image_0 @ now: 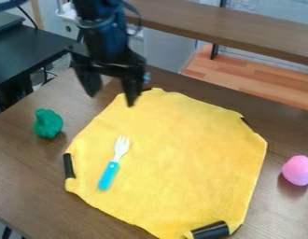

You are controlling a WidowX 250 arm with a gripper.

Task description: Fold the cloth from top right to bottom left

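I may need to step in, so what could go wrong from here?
The fork lies on the yellow cloth, so folding could trap or drag it. The black piece at the cloth's bottom edge might snag or leave a lump under the fold.

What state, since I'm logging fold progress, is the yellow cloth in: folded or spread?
Spread: the yellow cloth lies mostly flat on the table, its top right not brought over bottom left.

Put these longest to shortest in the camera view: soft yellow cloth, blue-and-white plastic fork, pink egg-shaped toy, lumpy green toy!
1. Yellow cloth
2. Blue-and-white fork
3. Pink toy and green toy: too alike to rank
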